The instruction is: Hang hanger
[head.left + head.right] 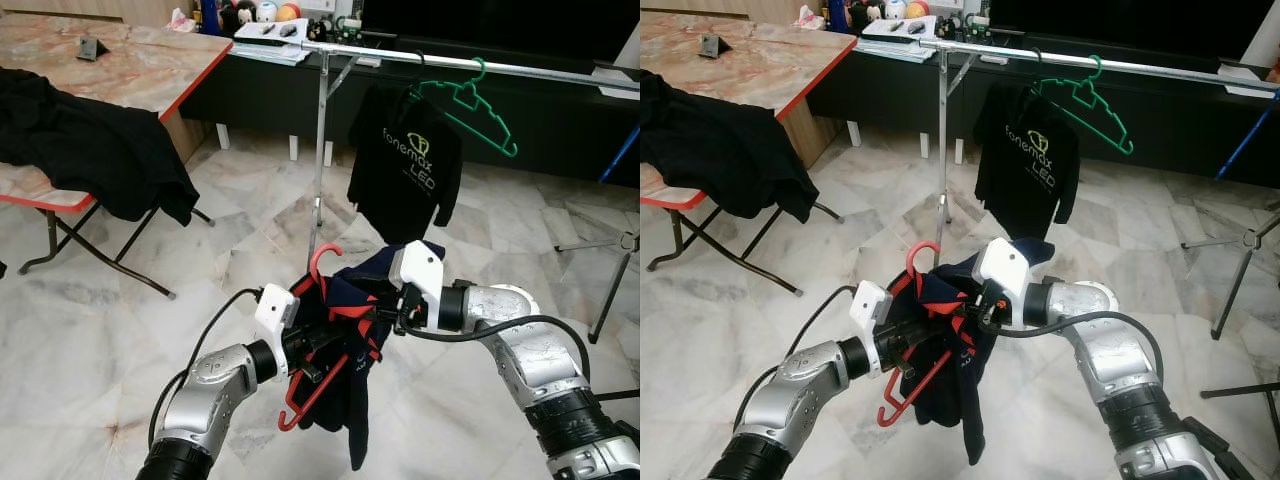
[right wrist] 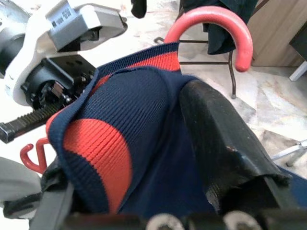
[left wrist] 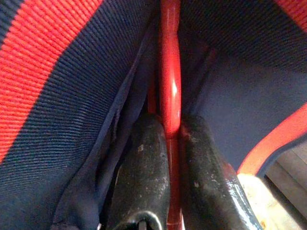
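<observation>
My left gripper [image 1: 312, 345] is clamped on the red hanger [image 1: 322, 262]: in the left wrist view its 2 black fingers [image 3: 144, 167] pinch the red bar between them. My right gripper [image 1: 392, 305] has its fingers buried in the navy shirt [image 1: 350, 400] partly on that hanger, 1 finger [image 2: 216, 139] pressed against the knit. I cannot tell whether it is closed on the cloth or only steadying it.

I judge I am still putting the shirt onto the hanger. The shirt is only partly on the hanger, and both are held low in front of me between the 2 arms, well apart from the rail [image 1: 540, 70]. The hook points up and is free. Next I need to work the shirt over the hanger's bare arm, and only then step closer, raise the hanger above the rail, then lower the hook over a bare stretch of it. The stretch between the upright post [image 1: 321, 150] and the black shirt [image 1: 405, 165] looks open, as does the run past the empty green hanger [image 1: 480, 105].

The navy shirt has red bands at the collar and hangs bunched, its tail drooping below my arms. The hanger is glossy red plastic with a small hooked tip [image 1: 290, 418] at its lower end and sits tilted.

A table [image 1: 130, 70] with black cloth [image 1: 90, 150] stands on my left.
</observation>
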